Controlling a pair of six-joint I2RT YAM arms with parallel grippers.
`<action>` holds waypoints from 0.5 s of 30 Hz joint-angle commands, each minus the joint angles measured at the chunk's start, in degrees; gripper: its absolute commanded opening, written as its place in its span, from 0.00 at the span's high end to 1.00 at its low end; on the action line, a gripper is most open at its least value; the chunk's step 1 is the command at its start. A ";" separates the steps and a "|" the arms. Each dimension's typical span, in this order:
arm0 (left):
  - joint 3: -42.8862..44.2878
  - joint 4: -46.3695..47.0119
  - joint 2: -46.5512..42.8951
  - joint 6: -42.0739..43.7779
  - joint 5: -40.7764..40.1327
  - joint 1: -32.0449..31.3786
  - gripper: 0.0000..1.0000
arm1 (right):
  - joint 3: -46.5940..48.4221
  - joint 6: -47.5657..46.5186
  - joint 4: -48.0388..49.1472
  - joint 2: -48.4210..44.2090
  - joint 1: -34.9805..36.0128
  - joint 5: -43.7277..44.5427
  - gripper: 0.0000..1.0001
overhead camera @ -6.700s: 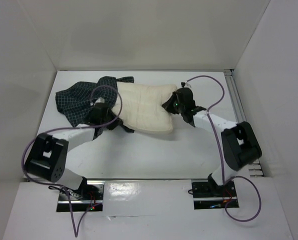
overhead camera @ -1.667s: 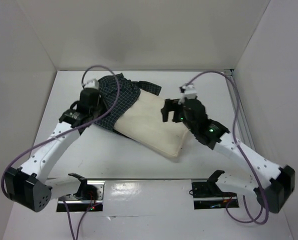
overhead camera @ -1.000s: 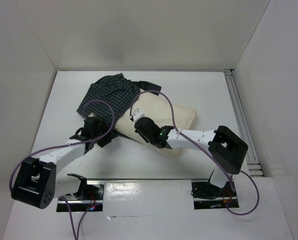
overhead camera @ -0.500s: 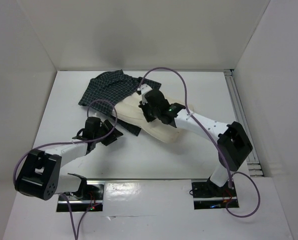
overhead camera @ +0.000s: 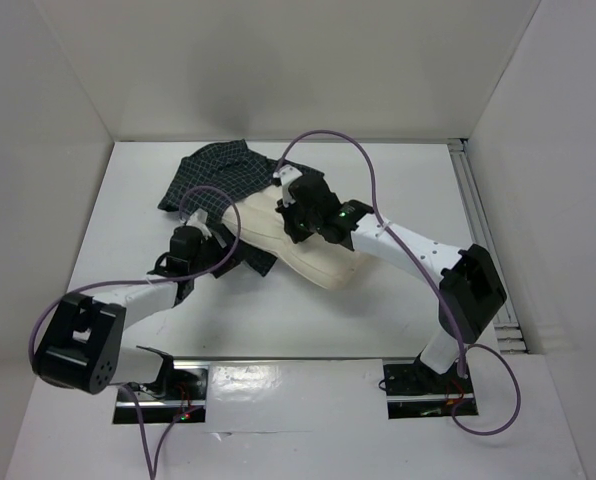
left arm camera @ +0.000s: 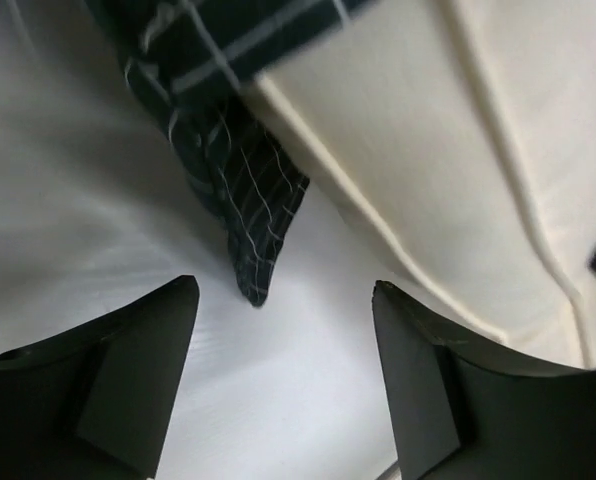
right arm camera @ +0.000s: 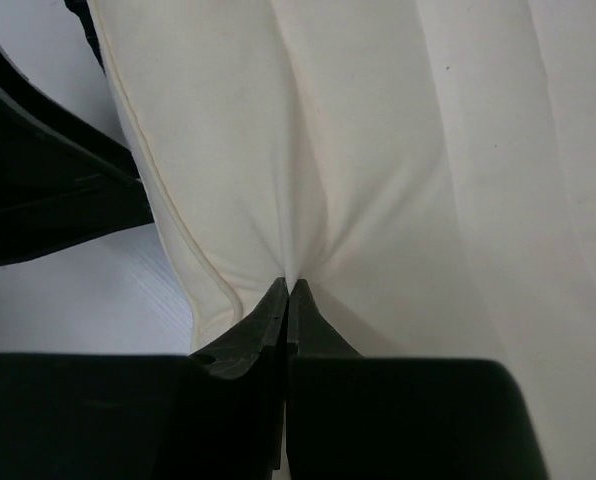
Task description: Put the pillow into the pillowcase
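The cream pillow [overhead camera: 323, 255] lies slanted mid-table, its far-left end inside the dark checked pillowcase [overhead camera: 210, 180]. My right gripper [overhead camera: 294, 228] rests on top of the pillow and is shut, pinching a fold of the pillow [right arm camera: 378, 150] cloth at the right gripper's [right arm camera: 290, 286] tips near the pillow's seamed edge. My left gripper [overhead camera: 226, 262] is low over the table, open and holding nothing. In the left wrist view a loose pillowcase corner [left arm camera: 246, 225] lies just ahead of the left gripper [left arm camera: 283, 300], with the pillow [left arm camera: 458, 150] to its right.
White walls enclose the table [overhead camera: 378, 320] on three sides. A metal rail [overhead camera: 478, 215] runs along the right edge. A purple cable [overhead camera: 328, 140] arcs above the right arm. A dark shape [right arm camera: 38, 190] sits left of the pillow in the right wrist view.
The left gripper has opened wider and crept toward the pillowcase's loose corner. The right gripper stays pinched on the pillow, which has shifted slightly.
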 commanded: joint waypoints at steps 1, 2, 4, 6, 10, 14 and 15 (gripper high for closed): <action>3.98 2.81 4.10 3.22 -1.40 -0.29 0.17 | 4.63 0.45 2.50 -2.04 0.75 -1.15 1.00; 4.86 2.81 5.33 4.02 -1.40 -0.29 0.21 | 5.15 0.45 1.97 -2.04 0.75 -1.15 1.00; 5.66 1.15 7.28 3.50 -2.72 -0.29 0.33 | 5.16 0.45 1.97 -2.04 0.75 -0.54 1.00; 4.79 3.58 7.28 3.50 -3.42 -0.29 0.38 | 5.68 0.45 1.45 -2.04 0.75 -0.53 1.00; 4.07 6.06 7.28 4.10 -3.43 -0.29 0.56 | 5.69 0.98 1.44 -1.51 0.75 -1.06 1.00; 7.06 7.29 8.95 4.64 1.13 -0.29 1.00 | 7.70 2.29 0.91 0.50 0.75 0.78 1.00; 7.76 7.90 8.95 4.64 2.54 -0.29 1.00 | 8.23 2.30 0.91 1.03 0.75 1.57 1.00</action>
